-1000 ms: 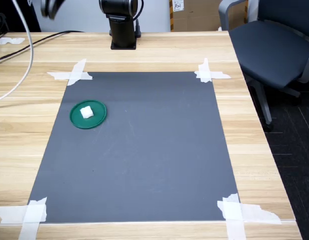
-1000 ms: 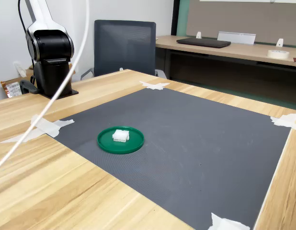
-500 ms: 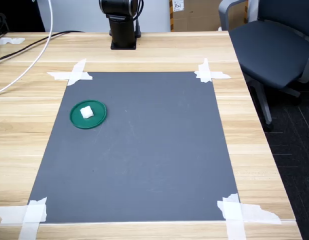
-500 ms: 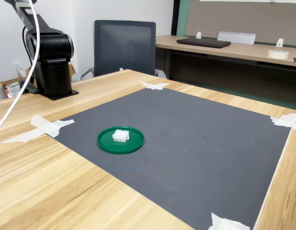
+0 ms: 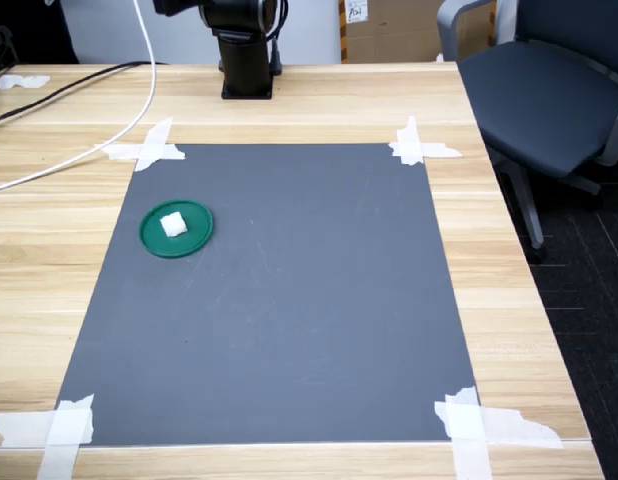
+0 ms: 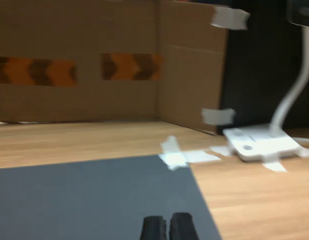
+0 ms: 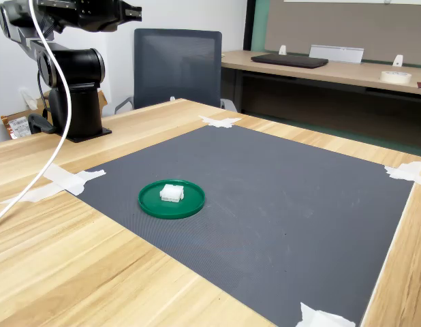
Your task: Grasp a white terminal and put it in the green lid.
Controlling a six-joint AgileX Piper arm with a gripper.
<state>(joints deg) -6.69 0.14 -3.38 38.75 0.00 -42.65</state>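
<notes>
- A white terminal [image 5: 172, 224], a small blocky plastic piece, sits inside the green lid [image 5: 155, 240], a flat round dish with a low rim. It rests a little off centre, clear of the rim, so the placement the task asks for looks done.
- The lid lies on a dark grey mat [image 5: 289, 300] taped at its corners with white tape strips [image 5: 421, 148] to a light wooden table [image 5: 519, 300]; the tape likely keeps the mat from sliding.
- In the first exterior view the lid is toward the mat's left edge; in the second exterior view [image 7: 172, 199] it is nearer the arm's base [image 7: 74, 95].
- The arm is folded high above its black base, well apart from the lid, with a white cable [image 7: 54, 136] hanging down to the table.
- In the wrist view the gripper [image 6: 167, 227] shows two dark fingertips pressed together with nothing between them, aimed across the mat at cardboard boxes [image 6: 94, 60].
- An office chair [image 5: 549, 90] stands beside the table.
</notes>
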